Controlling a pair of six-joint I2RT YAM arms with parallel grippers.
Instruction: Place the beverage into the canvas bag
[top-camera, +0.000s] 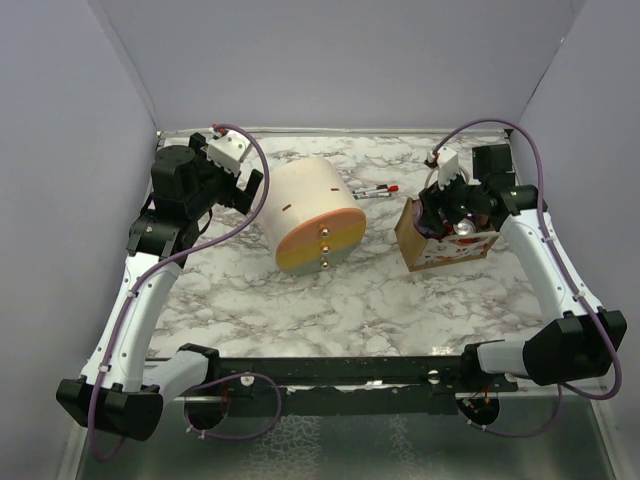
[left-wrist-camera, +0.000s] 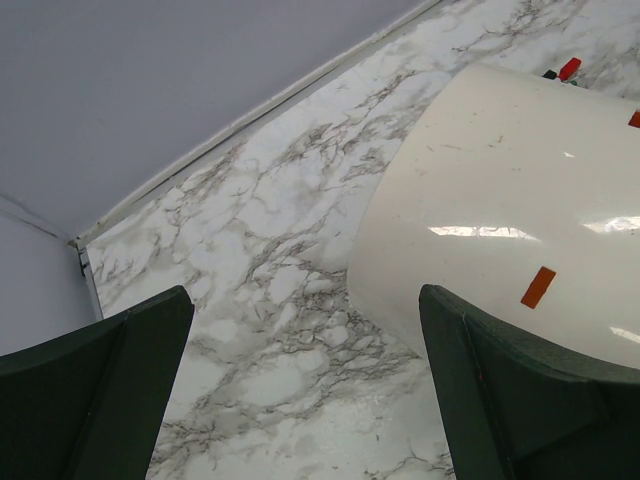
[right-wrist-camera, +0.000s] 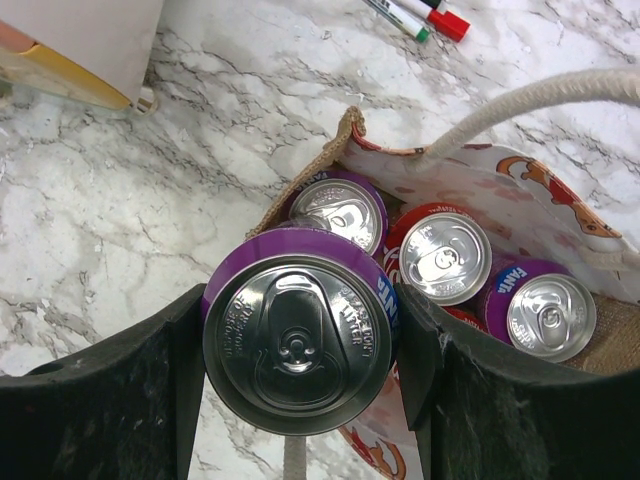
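Observation:
My right gripper (right-wrist-camera: 302, 335) is shut on the beverage, a purple can (right-wrist-camera: 300, 345) seen top-on, upright. It hangs over the near-left corner of the open canvas bag (right-wrist-camera: 520, 185), partly above the bag's rim. Inside the bag stand two purple cans (right-wrist-camera: 340, 210) (right-wrist-camera: 550, 315) and a red one (right-wrist-camera: 445, 255). From above, the tan bag (top-camera: 437, 255) sits at the right of the table with the right gripper (top-camera: 455, 205) over it. The left gripper (top-camera: 250, 190) (left-wrist-camera: 305, 390) is open and holds nothing.
A large cream-and-orange cylinder (top-camera: 310, 215) (left-wrist-camera: 510, 200) lies on its side mid-table, just right of the left gripper's fingers. Markers (top-camera: 375, 190) (right-wrist-camera: 420, 18) lie between it and the bag. A pale rope handle (right-wrist-camera: 520, 105) arches over the bag. Walls enclose the marble table (top-camera: 300, 300).

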